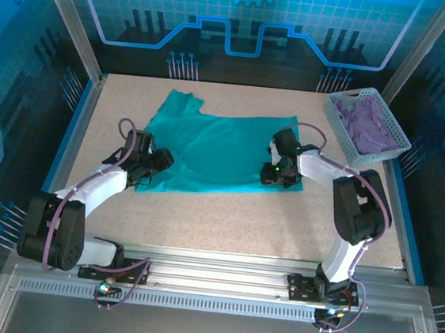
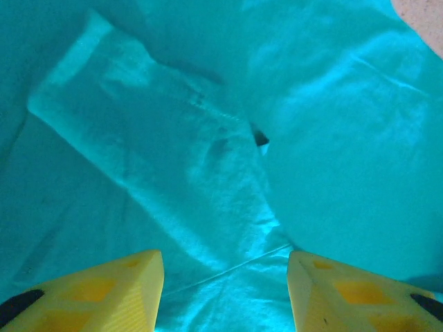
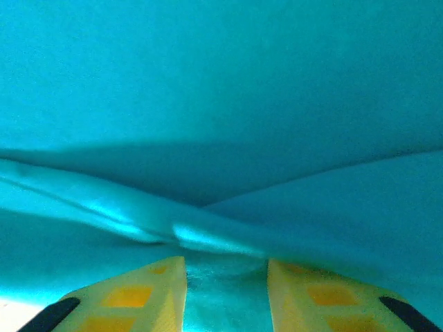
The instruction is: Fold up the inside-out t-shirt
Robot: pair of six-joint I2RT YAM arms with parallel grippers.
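The teal inside-out t-shirt (image 1: 217, 146) lies spread flat on the table, with one sleeve reaching toward the back left. My left gripper (image 1: 153, 162) is low over the shirt's near-left corner. In the left wrist view its yellow fingers (image 2: 118, 290) stand wide apart, and this open gripper (image 2: 225, 277) has creased fabric and a seam (image 2: 228, 270) under it. My right gripper (image 1: 272, 174) rests at the shirt's right edge. In the right wrist view it (image 3: 225, 277) is open, with teal cloth lying in the gap and a raised fold (image 3: 173, 232) just ahead of the tips.
A pale blue slatted basket (image 1: 342, 131) holding purple cloth (image 1: 368, 122) stands at the back right corner. Bare speckled tabletop (image 1: 280, 228) runs along the near side. Metal frame rails border the table left and right.
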